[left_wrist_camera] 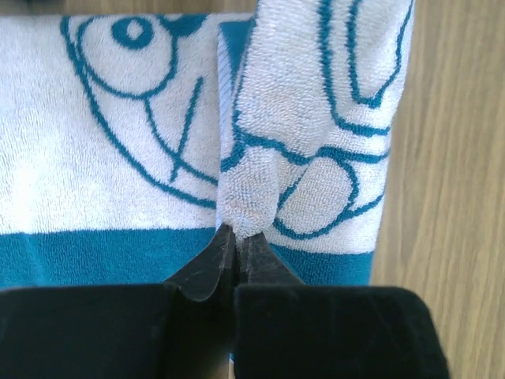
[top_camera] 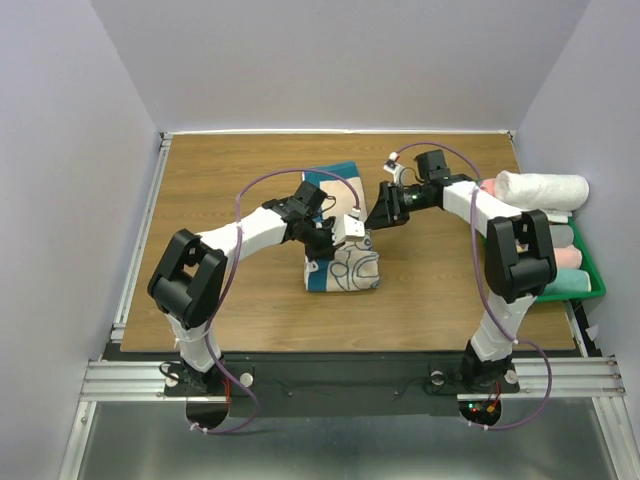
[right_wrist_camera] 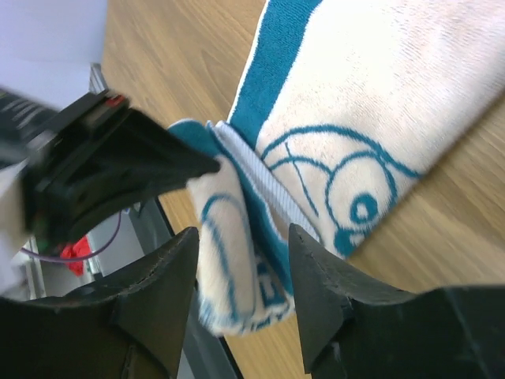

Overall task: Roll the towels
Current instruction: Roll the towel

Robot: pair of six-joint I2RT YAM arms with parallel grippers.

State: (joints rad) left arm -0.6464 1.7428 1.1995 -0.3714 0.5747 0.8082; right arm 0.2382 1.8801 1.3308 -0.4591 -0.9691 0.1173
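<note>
One towel (top_camera: 340, 268) lies on the table with its cream side up, showing teal cat outlines and a teal band. My left gripper (top_camera: 335, 232) is shut on a pinched fold of the towel's edge (left_wrist_camera: 246, 207) and holds that flap (left_wrist_camera: 316, 110) up over the flat part (left_wrist_camera: 95, 142). My right gripper (top_camera: 378, 218) is open just right of the flap. In the right wrist view the raised flap (right_wrist_camera: 229, 237) shows between its fingertips (right_wrist_camera: 189, 241), and the gripper (right_wrist_camera: 243, 230) is not closed on it. The left gripper (right_wrist_camera: 118, 158) shows there too.
A green tray (top_camera: 592, 285) stands at the table's right edge with rolled towels in it, a white one (top_camera: 540, 188) on top and a pink one (top_camera: 568, 257) below. The wooden table (top_camera: 220, 180) has metal rails on its left and near edges.
</note>
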